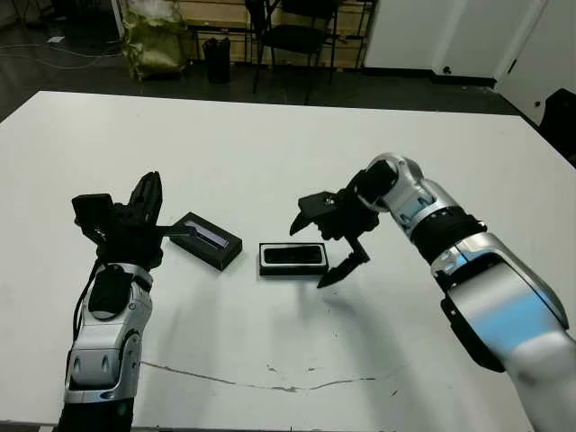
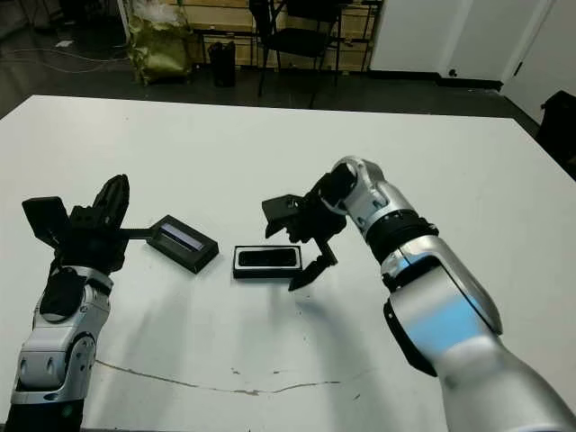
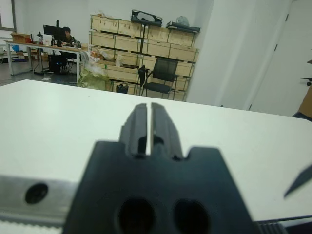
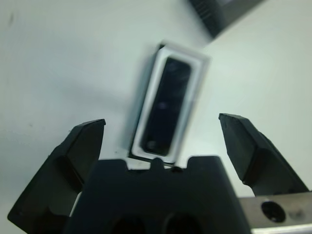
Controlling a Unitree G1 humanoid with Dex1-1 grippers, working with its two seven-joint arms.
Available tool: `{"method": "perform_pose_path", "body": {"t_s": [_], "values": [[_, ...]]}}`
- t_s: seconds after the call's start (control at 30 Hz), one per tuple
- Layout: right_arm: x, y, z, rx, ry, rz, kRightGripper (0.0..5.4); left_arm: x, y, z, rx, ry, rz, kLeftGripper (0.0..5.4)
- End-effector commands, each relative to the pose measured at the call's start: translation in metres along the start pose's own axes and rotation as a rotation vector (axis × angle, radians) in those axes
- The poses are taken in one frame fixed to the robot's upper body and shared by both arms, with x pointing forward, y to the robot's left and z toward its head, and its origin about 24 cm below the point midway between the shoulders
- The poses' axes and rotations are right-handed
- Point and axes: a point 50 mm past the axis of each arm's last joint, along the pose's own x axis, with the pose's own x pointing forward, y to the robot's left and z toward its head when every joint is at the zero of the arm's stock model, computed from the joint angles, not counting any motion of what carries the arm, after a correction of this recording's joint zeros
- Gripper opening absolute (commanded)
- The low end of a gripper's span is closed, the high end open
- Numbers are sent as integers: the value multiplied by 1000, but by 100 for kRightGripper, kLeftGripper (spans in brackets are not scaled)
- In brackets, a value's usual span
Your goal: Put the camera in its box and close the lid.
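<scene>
The box (image 1: pixel 267 266), a shallow black tray with a white lining, lies at the table's middle with the camera (image 1: pixel 293 256) lying flat inside it. The lid (image 1: pixel 207 239), black with a bluish-grey strip, rests on the table just left of the box, uncovered side by side with it. My right gripper (image 1: pixel 326 239) hovers open over the box's right end, one finger on each side and nothing between them; the right wrist view shows the camera (image 4: pixel 170 105) in the box (image 4: pixel 161 61) between its spread fingers. My left gripper (image 1: pixel 148 196) is shut and empty, just left of the lid.
A thin crack line (image 1: pixel 270 382) runs across the table's near part. Beyond the far edge stand a chair (image 1: pixel 297 36) and a yellow-green bag (image 1: pixel 155 40). A person sits at a distant desk (image 3: pixel 66 36) in the left wrist view.
</scene>
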Motion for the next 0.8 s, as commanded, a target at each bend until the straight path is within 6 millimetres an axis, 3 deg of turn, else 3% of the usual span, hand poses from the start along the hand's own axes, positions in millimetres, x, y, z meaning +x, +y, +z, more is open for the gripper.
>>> {"method": "perform_pose_path", "body": {"t_s": [0.03, 0.13, 0.3, 0.43, 0.53, 0.8], "values": [[-29, -8, -3, 49, -85, -160, 539, -2, 3, -6, 2, 30, 4, 0], [-46, -12, -6, 149, -172, -281, 539, -2, 3, -6, 6, 32, 3, 0], [-57, -9, -15, 286, -366, -501, 518, -2, 3, -5, 4, 36, 3, 0], [-57, 3, -20, 350, -510, -724, 433, -2, 3, -5, 13, 28, -2, 0], [-52, 15, -25, 321, -526, -831, 365, -1, 3, -5, 7, 29, -1, 0], [-31, 40, -37, 200, -476, -928, 178, 0, 3, -4, 13, 27, -4, 0]]}}
